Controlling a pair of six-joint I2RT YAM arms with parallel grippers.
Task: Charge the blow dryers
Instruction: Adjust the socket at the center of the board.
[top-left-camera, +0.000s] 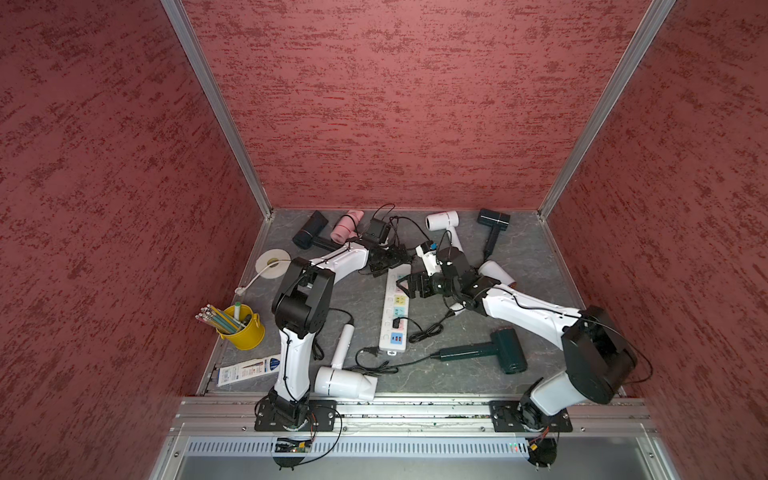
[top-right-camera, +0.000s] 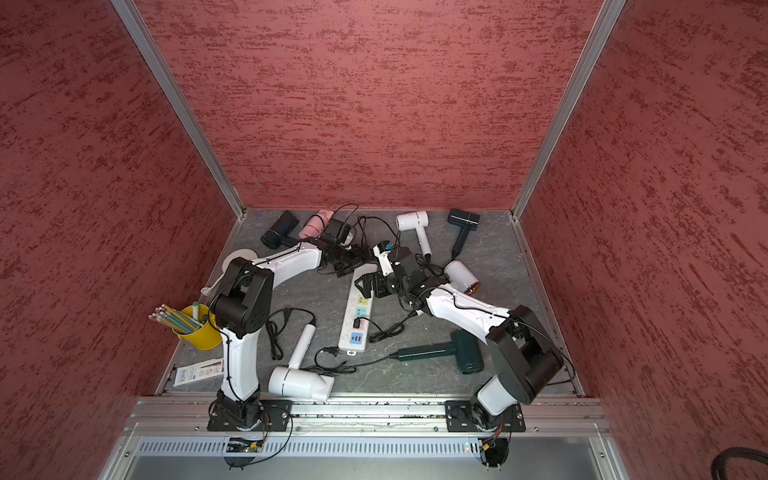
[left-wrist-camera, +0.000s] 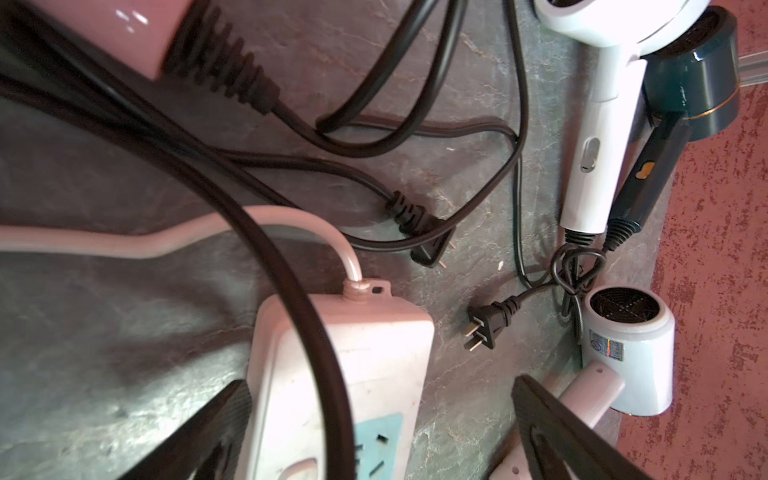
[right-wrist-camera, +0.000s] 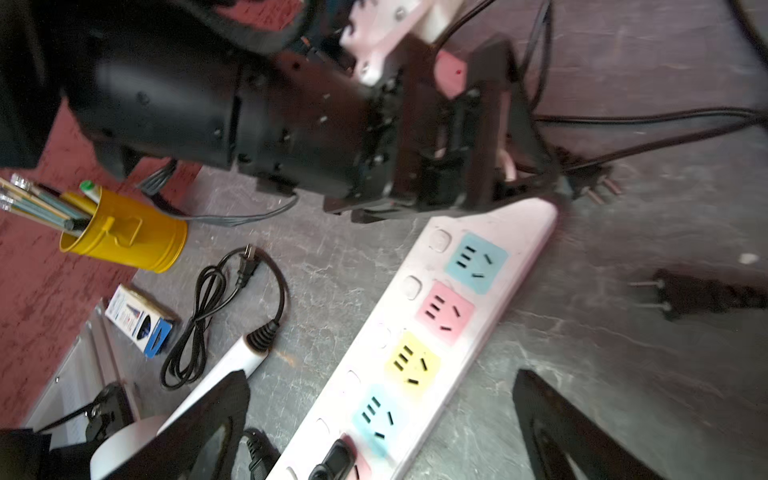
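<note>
A long white power strip (top-left-camera: 394, 320) with pastel sockets lies mid-table, and one black plug (right-wrist-camera: 334, 457) sits in a socket near its front end. Blow dryers lie around it: black (top-left-camera: 309, 235), pink (top-left-camera: 347, 226), white (top-left-camera: 442, 220) and navy (top-left-camera: 492, 220) at the back, white (top-left-camera: 496, 272) at the right, dark green (top-left-camera: 500, 351) and white (top-left-camera: 345, 382) in front. My left gripper (top-left-camera: 400, 259) hangs open over the strip's far end (left-wrist-camera: 340, 353), holding nothing, with a black cord (left-wrist-camera: 291, 266) crossing below it. My right gripper (top-left-camera: 405, 286) is open above the sockets (right-wrist-camera: 411, 361). Loose plugs (left-wrist-camera: 484, 328) lie nearby.
A yellow bucket (top-left-camera: 243, 330) of pencils, a tape roll (top-left-camera: 272, 262) and a small carton (top-left-camera: 249, 369) sit at the left. Black cords tangle at the back centre and in front of the strip. Red walls close three sides.
</note>
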